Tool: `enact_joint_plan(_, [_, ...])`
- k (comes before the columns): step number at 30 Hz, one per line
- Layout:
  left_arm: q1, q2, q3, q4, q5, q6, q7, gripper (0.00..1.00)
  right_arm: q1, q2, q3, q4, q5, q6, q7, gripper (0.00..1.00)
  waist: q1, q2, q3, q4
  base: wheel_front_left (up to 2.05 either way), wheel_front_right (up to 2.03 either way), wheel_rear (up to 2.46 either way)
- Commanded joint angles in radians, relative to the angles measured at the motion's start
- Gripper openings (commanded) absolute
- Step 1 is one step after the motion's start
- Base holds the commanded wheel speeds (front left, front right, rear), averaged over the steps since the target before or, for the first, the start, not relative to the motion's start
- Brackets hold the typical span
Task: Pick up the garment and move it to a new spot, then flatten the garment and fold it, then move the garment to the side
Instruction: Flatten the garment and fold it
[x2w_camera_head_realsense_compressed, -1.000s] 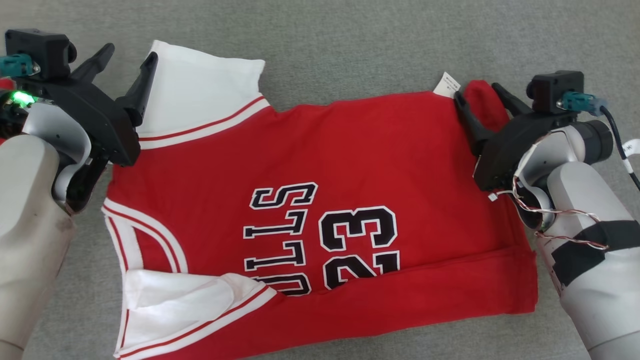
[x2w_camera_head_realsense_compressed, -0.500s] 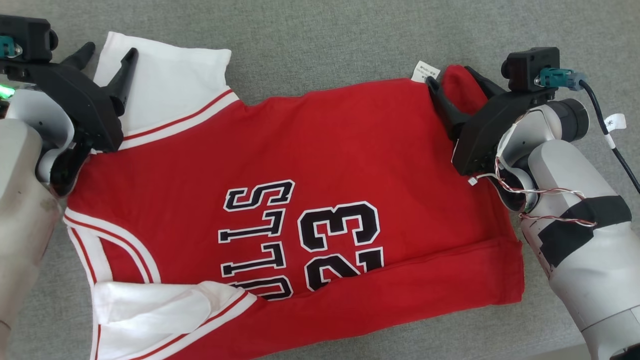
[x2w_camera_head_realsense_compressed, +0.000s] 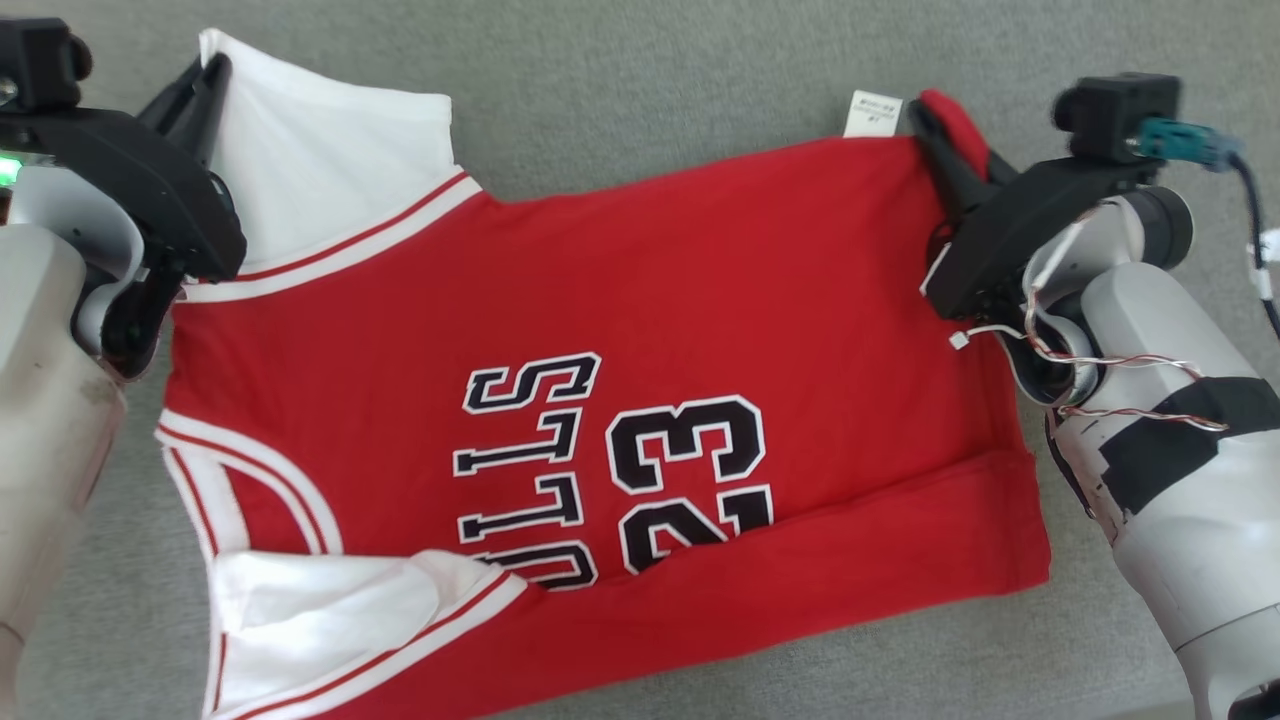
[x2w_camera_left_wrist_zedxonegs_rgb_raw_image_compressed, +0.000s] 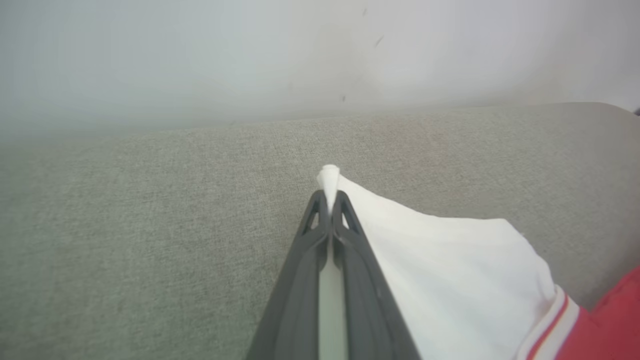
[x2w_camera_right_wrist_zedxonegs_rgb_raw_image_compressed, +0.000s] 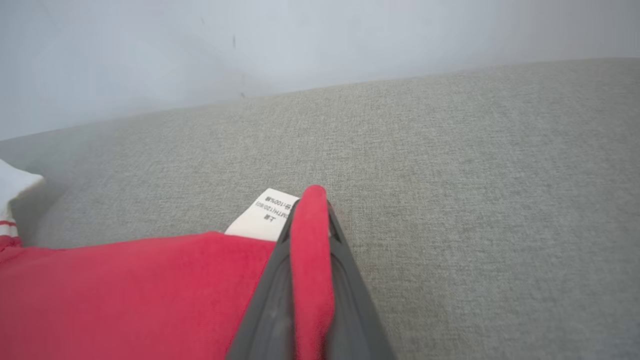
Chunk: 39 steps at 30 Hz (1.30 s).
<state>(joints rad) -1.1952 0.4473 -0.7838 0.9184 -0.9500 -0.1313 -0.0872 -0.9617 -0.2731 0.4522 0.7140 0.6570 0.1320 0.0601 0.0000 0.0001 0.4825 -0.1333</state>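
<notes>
The garment (x2w_camera_head_realsense_compressed: 640, 300), a red jersey with white sleeves, lies spread on the grey worktop (x2w_camera_head_realsense_compressed: 660, 90), with its printed number (x2w_camera_head_realsense_compressed: 690, 480) roughly central. Far to the left of the number and beyond it, the left gripper (x2w_camera_head_realsense_compressed: 208, 72) is clamped on the tip of the white sleeve (x2w_camera_head_realsense_compressed: 330, 170). Far to the right of the number, beside the care label (x2w_camera_head_realsense_compressed: 868, 112), the right gripper (x2w_camera_right_wrist_zedxonegs_rgb_raw_image_compressed: 310, 200) pinches a fold of the red hem corner. The knit looks light, limp and a little slippery, so it will likely sag between holds. Corner grips like these two, drawn evenly apart, seem the best purchase.
</notes>
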Motion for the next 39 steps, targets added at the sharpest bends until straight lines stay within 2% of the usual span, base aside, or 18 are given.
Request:
enact_joint_plan(1, [-0.007,0.009,0.000,-0.002,-0.016,0.002,-0.013,0.00,0.006,-0.003,-0.008,0.004,0.016,-0.003,-0.013,0.00,0.0000,-0.0001,-0.027,0.019,0.00,0.00,0.00])
enact_joint_plan(8, [0.056,0.039,-0.031,-0.088,-0.087,0.002,-0.100,0.00,0.058,-0.016,-0.060,0.038,0.090,-0.003,-0.105,0.00,0.0000,-0.0001,-0.103,0.063,0.00,0.00,0.00])
enact_joint_plan(18, [0.225,0.101,-0.031,-0.309,-0.130,0.002,-0.171,0.00,0.141,-0.041,0.006,0.059,0.036,-0.003,-0.215,0.00,0.0000,-0.0001,-0.167,0.086,0.00,0.00,0.00])
enact_joint_plan(20, [0.285,0.104,-0.014,-0.360,-0.125,0.011,-0.176,0.00,0.167,-0.047,0.014,0.061,0.024,-0.003,-0.246,0.00,0.0000,-0.0001,-0.181,0.092,0.00,0.00,0.00])
enact_joint_plan(23, [0.384,0.112,0.039,-0.461,-0.105,0.047,-0.178,0.00,0.210,-0.056,0.013,0.053,0.006,-0.003,-0.285,0.00,0.0000,-0.0001,-0.200,0.100,0.00,0.00,0.00])
enact_joint_plan(28, [0.614,0.086,0.167,-0.668,-0.029,0.122,-0.177,0.00,0.306,-0.069,-0.030,0.003,-0.044,-0.003,-0.322,0.00,0.0000,-0.0001,-0.217,0.113,0.00,0.00,0.00])
enact_joint_plan(31, [0.748,0.059,0.222,-0.757,0.024,0.156,-0.178,0.00,0.373,-0.060,-0.099,-0.070,-0.077,-0.003,-0.326,0.00,0.0000,-0.0001,-0.223,0.118,0.00,0.00,0.00])
enact_joint_plan(39, [0.985,-0.027,0.316,-0.859,0.110,0.164,-0.178,0.00,0.630,0.015,-0.289,-0.301,-0.200,-0.003,-0.326,0.00,0.0000,-0.0001,-0.239,0.130,0.00,0.00,0.00])
